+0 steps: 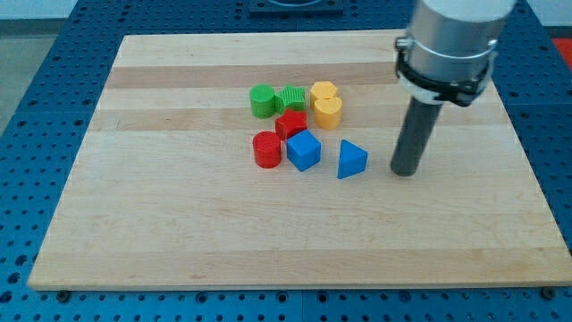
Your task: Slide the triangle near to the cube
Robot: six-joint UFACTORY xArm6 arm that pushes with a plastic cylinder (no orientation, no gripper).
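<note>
One wooden board (179, 224) across most of the view, pale planks, resting on a blue perforated table (45, 54). Above the board at the view's upper right, grey cylindrical arm housing (456, 27) with a black collar, narrowing into a straight dark rod. No jaws on this tool, nothing to open or close, nothing held: just a plain rod standing upright, my tip (405, 172) down at the board surface.

Eight small blocks clustered near the board's middle. Toward the view's bottom of the cluster: blue cube (303, 150), with the blue triangle (351, 160) just beside it on the view's right, a narrow strip of bare wood between the two, not touching. My tip to the view's right of the blue triangle, near it but apart, roughly level with it. Red cylinder (266, 149) just to the view's left of the blue cube, close or touching, cannot tell which. Second red block (290, 123), shape unclear, directly above the blue cube toward the view's top and pressed close to both it and the red cylinder.

Along the view's top of the cluster: green cylinder (262, 101) at the left, a ridged green block (291, 98) right beside it, then two yellow blocks, one (323, 91) higher and one (328, 113) lower, stacked closely in the view, lower one looking heart-like, upper one's shape hard to make out.
</note>
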